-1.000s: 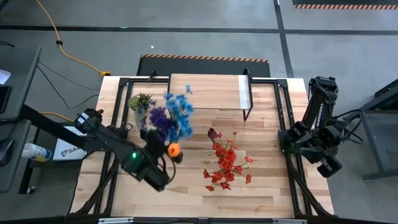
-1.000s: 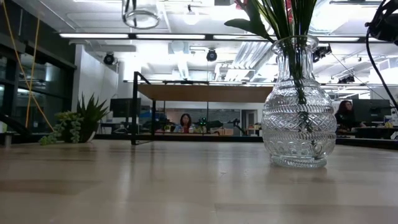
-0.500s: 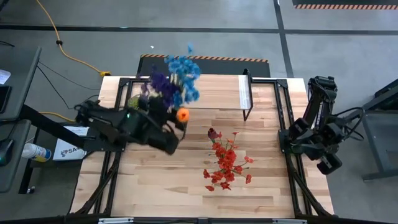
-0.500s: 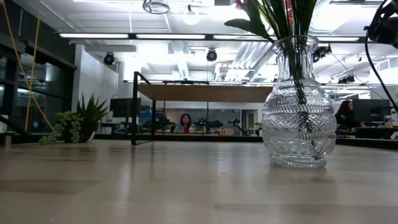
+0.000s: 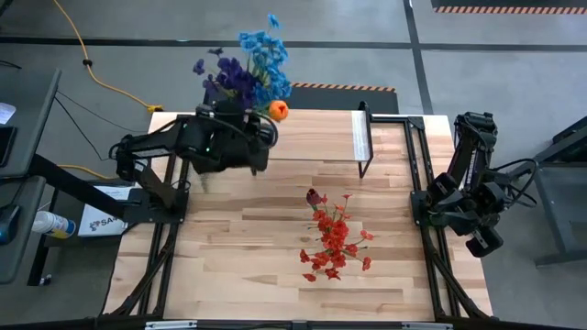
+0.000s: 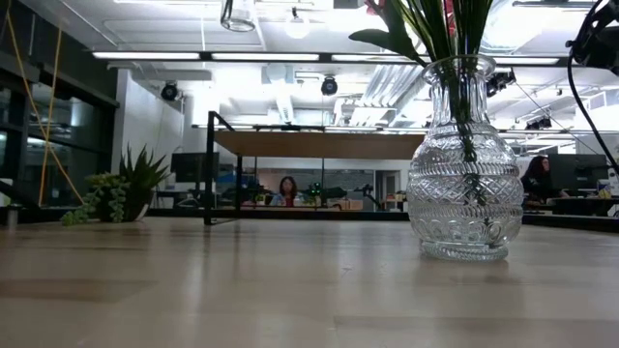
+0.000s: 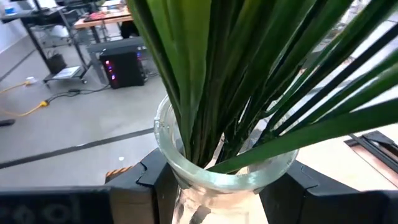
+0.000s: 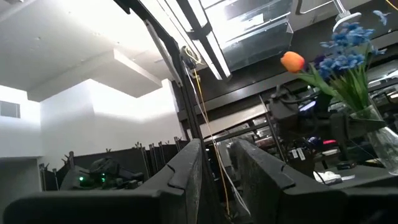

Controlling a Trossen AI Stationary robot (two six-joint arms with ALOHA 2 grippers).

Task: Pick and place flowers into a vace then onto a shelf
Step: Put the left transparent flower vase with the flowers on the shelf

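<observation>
My left gripper (image 5: 259,137) is shut on a clear glass vase (image 7: 217,177) filled with blue, purple and orange flowers (image 5: 248,78). It holds them high over the table's far left part, beside the shelf (image 5: 307,133). The held vase's base (image 6: 237,12) shows at the top of the low view. A second glass vase (image 6: 464,159) stands on its base mid-table with red flowers (image 5: 335,243) and a maroon tulip (image 5: 315,196). My right gripper (image 8: 216,180) waits at the table's right edge, pointing upward, its fingers a narrow gap apart with nothing between. My left gripper pinches the vase's narrow neck (image 7: 186,186), just under the rim, between its two fingers (image 7: 146,183), one on each side. The fingers come at it roughly level. The vase is lifted clear of the table and stands close to upright, the stems rising out of its mouth.
A small spiky potted plant (image 6: 121,188) sits at the far left of the table. The shelf's black legs (image 5: 364,165) stand on the table's far middle. Black frame rails (image 5: 417,156) run along both table sides. Bare wood lies in the near left part.
My left gripper has swung from the table's near left part toward the far edge and risen, turning as it went. It has carried the vase of blue, purple and orange flowers, clear of the table throughout, to beside the shelf.
</observation>
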